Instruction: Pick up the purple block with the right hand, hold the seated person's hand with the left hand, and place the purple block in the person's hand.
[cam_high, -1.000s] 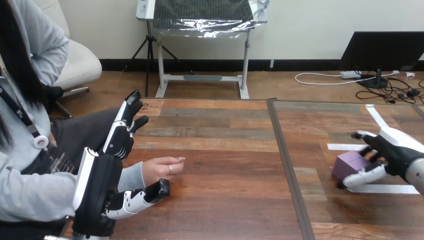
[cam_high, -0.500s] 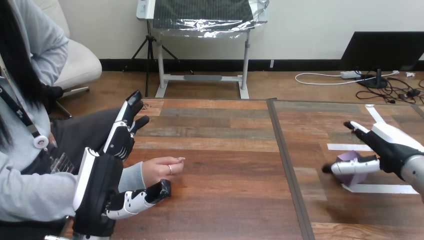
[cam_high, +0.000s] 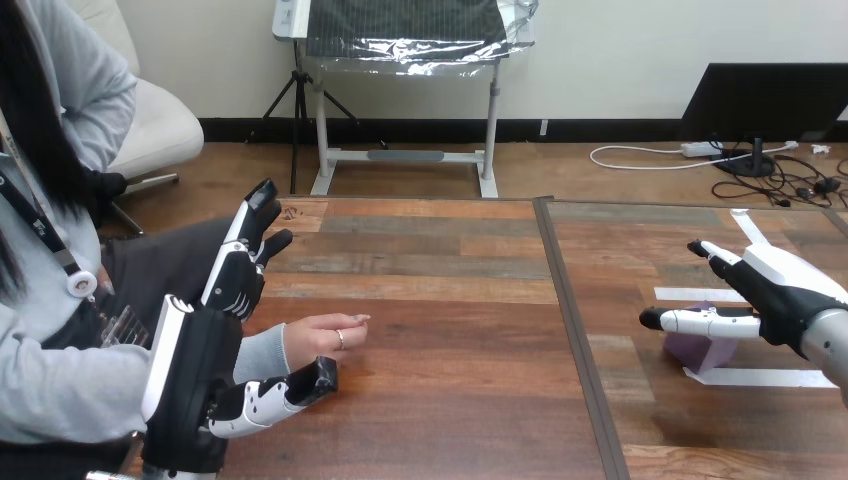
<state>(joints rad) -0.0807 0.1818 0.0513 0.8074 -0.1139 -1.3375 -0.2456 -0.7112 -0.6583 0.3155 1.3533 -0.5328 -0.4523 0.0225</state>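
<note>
The right hand hovers open near the table's right edge, fingers straight and thumb stretched out level over the purple block, which sits on the wood beside a strip of white tape; nothing is curled round the block, so it is not yet gripped. The left hand is also open at the table's left edge, fingers pointing away from the robot and thumb lying low, with the person's hand resting on the wood in the span between them, beside the thumb but not clasped. The person's hand looks turned palm-down and loosely curled, with no block in it. The likely trouble: the thumb may close across the block's top, not its side, and push it away or tip it. And unless the person's hand is turned up and steadied, a released block could roll off onto the table.
</note>
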